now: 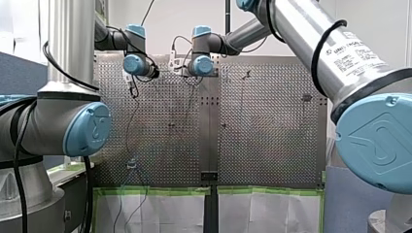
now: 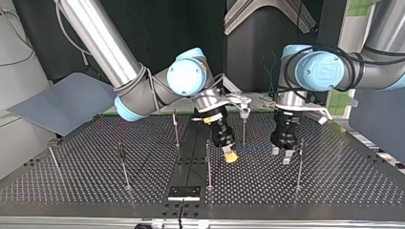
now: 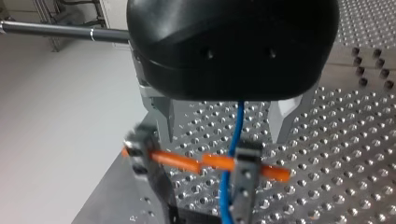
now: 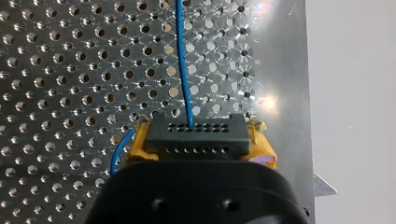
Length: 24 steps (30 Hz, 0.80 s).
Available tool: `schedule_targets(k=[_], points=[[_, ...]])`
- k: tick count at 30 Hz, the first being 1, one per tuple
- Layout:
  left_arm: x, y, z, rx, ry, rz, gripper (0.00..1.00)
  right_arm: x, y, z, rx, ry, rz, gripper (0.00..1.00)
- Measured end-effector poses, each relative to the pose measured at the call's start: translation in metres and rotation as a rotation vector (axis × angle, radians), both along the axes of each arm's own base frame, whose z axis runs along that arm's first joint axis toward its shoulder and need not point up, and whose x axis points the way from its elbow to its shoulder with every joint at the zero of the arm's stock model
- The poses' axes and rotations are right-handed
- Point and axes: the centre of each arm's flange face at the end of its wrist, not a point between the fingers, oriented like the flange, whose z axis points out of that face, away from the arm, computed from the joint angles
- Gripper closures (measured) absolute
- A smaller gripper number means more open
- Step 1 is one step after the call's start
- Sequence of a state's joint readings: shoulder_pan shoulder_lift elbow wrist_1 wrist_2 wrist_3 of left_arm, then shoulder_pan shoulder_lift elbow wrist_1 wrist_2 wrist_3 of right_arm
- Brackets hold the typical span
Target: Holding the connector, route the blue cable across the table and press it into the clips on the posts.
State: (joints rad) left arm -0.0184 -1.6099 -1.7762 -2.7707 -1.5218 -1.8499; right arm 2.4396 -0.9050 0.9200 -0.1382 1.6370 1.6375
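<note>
In the right wrist view my right gripper [image 4: 201, 150] has its yellow pads [image 4: 140, 150] shut on a black connector [image 4: 194, 133]. The blue cable [image 4: 183, 70] leaves the connector and runs ahead over the perforated plate. In the left wrist view my left gripper [image 3: 223, 136] is open, its metal fingers [image 3: 164, 116] well apart. The blue cable [image 3: 237, 128] hangs between them untouched and passes a grey clip [image 3: 246, 165] on a post. An orange pin runs through each of that clip's two arms. In the top view both grippers [image 2: 231, 156] [image 2: 282, 155] hover low, side by side.
Several thin posts stand on the perforated table [image 2: 334, 191]: one [image 2: 208, 164] in front of my right gripper, one [image 2: 299, 164] beside my left, others [image 2: 123, 164] [image 2: 176, 126] further to the top view's left. A black plate [image 2: 184, 192] sits at the near edge.
</note>
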Motion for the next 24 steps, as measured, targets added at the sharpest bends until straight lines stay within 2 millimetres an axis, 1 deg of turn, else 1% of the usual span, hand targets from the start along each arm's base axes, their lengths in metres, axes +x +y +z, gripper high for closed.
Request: schedule_targets(k=[8,9,10,11,12,13,14,15,16,24], points=[[0.0037,0.0019,-0.0019,0.004,-0.001,0.029,0.00,0.0001,0.0000,-0.0003,0.000,0.001,0.000,1.00],[0.0037,0.0016,-0.0018,0.005,-0.002,0.028,0.16,0.0001,0.0000,-0.0003,0.000,0.001,0.000,1.00],[0.0038,0.0013,-0.0017,0.005,-0.003,0.027,0.39,0.0002,0.0001,-0.0003,0.000,0.001,0.000,1.00],[0.0038,0.0013,-0.0016,0.005,-0.003,0.027,0.39,0.0002,0.0001,-0.0004,0.000,0.001,0.000,1.00],[0.0038,0.0013,-0.0017,0.005,-0.003,0.028,0.55,0.0002,0.0001,-0.0004,0.000,0.001,0.000,1.00],[0.0038,0.0015,-0.0017,0.004,-0.002,0.030,0.80,0.0002,0.0001,-0.0005,0.000,0.001,0.000,1.00],[0.0037,0.0020,-0.0019,0.003,-0.001,0.035,0.80,0.0002,0.0002,-0.0005,0.000,0.001,0.000,1.00],[0.0036,0.0024,-0.0022,0.002,0.000,0.039,0.95,0.0002,0.0002,-0.0005,0.001,0.001,0.000,1.00],[0.0035,0.0028,-0.0024,0.001,0.002,0.043,1.00,0.0002,0.0002,-0.0005,0.001,0.001,0.000,1.00],[0.0013,0.0064,-0.0052,0.000,0.026,0.080,1.00,0.0009,0.0022,-0.0011,0.005,0.004,0.003,1.00]])
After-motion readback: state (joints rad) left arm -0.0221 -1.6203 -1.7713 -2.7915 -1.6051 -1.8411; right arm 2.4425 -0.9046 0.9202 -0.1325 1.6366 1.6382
